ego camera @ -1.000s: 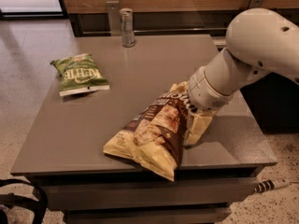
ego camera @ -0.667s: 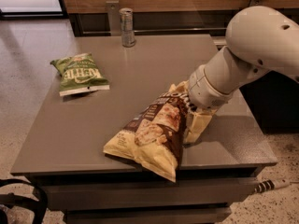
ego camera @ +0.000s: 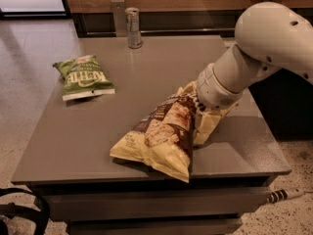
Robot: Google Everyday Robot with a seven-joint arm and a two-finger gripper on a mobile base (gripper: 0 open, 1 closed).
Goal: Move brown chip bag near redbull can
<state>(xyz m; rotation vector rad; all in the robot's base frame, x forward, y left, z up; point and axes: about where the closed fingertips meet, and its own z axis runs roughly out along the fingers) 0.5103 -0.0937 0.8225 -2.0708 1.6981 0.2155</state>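
1. My pincer (ego camera: 198, 112) sits low over the right half of the counter (ego camera: 146, 72), at the end of my white arm (ego camera: 264, 48), which reaches in from the upper right of the view.
2. The pincer is clamped on the upper end of the brown chip bag (ego camera: 164, 131). That pale yellow end bunches and folds around it, so the tips themselves are mostly buried in the crinkled foil.
3. The bag's long axis runs on a diagonal, from the held end by my wrist down and to the left toward the front of the counter.
4. The held end is down close to the surface. The far end, also pale yellow, rests on the counter and reaches its front edge.
5. The bag is tilted, and its dark brown printed face with the chip picture turns up and toward the left of the view.
6. The redbull can (ego camera: 133, 27) stands upright at the back edge of the counter, left of centre, well apart from the chip bag.
7. A smaller green bag (ego camera: 85, 76) lies flat on the left side of the counter, apart from both the can and the brown bag.
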